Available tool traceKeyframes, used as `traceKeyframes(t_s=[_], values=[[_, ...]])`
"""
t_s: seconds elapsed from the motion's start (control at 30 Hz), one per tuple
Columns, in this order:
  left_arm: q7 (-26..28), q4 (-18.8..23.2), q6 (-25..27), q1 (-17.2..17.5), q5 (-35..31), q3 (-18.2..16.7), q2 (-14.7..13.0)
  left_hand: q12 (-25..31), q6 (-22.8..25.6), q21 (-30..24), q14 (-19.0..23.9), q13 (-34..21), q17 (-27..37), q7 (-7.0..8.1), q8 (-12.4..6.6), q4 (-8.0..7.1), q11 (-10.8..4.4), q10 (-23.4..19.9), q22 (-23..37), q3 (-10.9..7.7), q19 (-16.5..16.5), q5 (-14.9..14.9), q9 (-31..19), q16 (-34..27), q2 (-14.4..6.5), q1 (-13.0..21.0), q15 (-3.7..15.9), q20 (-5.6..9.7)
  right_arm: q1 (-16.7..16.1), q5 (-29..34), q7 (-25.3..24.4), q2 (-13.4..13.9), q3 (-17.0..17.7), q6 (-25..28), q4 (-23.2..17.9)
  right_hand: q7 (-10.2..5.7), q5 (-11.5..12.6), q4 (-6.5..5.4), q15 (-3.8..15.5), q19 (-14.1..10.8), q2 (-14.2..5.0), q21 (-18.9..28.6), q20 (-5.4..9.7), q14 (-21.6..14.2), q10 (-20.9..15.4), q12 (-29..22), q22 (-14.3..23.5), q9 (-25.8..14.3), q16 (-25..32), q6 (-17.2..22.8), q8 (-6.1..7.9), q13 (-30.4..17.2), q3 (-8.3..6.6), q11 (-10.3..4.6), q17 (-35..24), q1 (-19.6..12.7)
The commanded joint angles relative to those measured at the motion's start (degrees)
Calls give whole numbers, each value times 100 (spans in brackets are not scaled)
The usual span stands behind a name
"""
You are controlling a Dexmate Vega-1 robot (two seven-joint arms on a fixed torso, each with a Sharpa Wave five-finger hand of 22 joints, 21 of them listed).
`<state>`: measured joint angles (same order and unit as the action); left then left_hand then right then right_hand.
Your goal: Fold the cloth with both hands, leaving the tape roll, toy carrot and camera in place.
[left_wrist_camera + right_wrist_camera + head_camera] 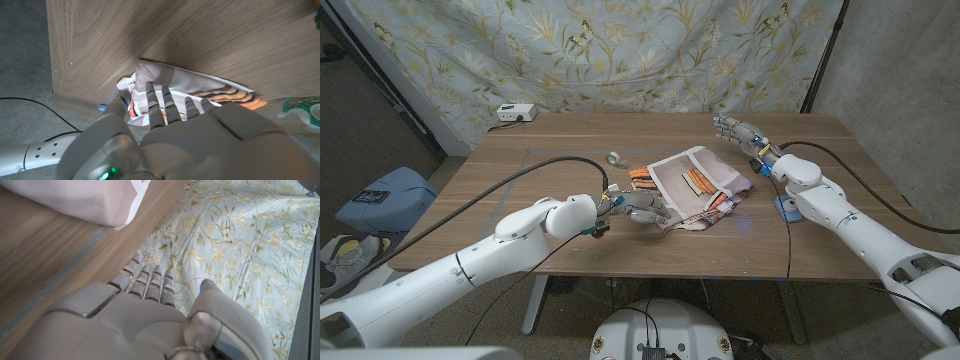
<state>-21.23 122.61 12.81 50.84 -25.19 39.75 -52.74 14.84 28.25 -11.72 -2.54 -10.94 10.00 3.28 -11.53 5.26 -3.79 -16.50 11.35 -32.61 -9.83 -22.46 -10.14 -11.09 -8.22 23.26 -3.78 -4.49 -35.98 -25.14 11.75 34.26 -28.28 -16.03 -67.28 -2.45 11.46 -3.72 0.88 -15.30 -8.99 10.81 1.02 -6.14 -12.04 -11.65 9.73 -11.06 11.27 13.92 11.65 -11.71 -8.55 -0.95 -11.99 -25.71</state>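
Observation:
The cloth (695,185), pale with orange carrot prints, lies crumpled and partly folded at the table's middle. My left hand (638,207) is at its near left edge, fingers stretched out over the fabric (190,85); I see nothing pinched between them. My right hand (740,132) hovers past the cloth's far right corner, fingers straight and together, holding nothing and apart from the cloth corner (90,200). The tape roll (614,157) (305,107) sits left of the cloth. An orange piece (642,177) shows at the cloth's left edge; toy carrot or print, I cannot tell.
A small blue object (787,208) lies on the wooden table (550,150) beside my right forearm. A white box (515,113) sits at the far left corner. A flowered backdrop (235,240) hangs behind the table.

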Motion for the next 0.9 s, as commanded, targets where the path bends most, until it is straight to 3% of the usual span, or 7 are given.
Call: traceKeyframes(t_s=[0.03, 0.63, 0.9], values=[[-141, 11, 183, -87, -25, 73, 26, 19, 76, -54, 28, -2, 28, -6, -35, -49, -13, -106, 32, -18, -302, -43, -14, -20, -3, -79, -20, 44, 283, 355, 69, 123, -260, 442, -217, -27, -12, 10, -84, 27, 22, 6, -58, 22, 19, 16, 11, -14, 19, -7, -22, -19, -52, -21, 1, 23], [-304, -85, 244, -250, 54, 167, 62, 20, 240, -82, 86, -4, 21, -32, -39, -92, -42, -266, 36, -21, -306, -48, -14, -27, 3, -178, -15, 50, 999, 1182, 473, 201, -863, 1064, -113, -10, -22, 200, -169, 85, 174, -4, -109, 95, 68, 31, 10, -12, -12, -57, -35, -16, -74, -54, 48, -116], [-337, -159, 235, -332, 93, 217, 118, 13, 282, -89, 109, -4, 18, -50, -36, -97, -28, -300, 36, -27, -306, -46, -14, -29, 3, -200, -10, 52, 1181, 1651, 466, 390, -1053, 1480, -448, 12, -27, 301, -245, 104, 238, -2, -134, 96, -26, -6, 11, -12, -6, -36, -22, -14, -83, 28, 63, -188]])
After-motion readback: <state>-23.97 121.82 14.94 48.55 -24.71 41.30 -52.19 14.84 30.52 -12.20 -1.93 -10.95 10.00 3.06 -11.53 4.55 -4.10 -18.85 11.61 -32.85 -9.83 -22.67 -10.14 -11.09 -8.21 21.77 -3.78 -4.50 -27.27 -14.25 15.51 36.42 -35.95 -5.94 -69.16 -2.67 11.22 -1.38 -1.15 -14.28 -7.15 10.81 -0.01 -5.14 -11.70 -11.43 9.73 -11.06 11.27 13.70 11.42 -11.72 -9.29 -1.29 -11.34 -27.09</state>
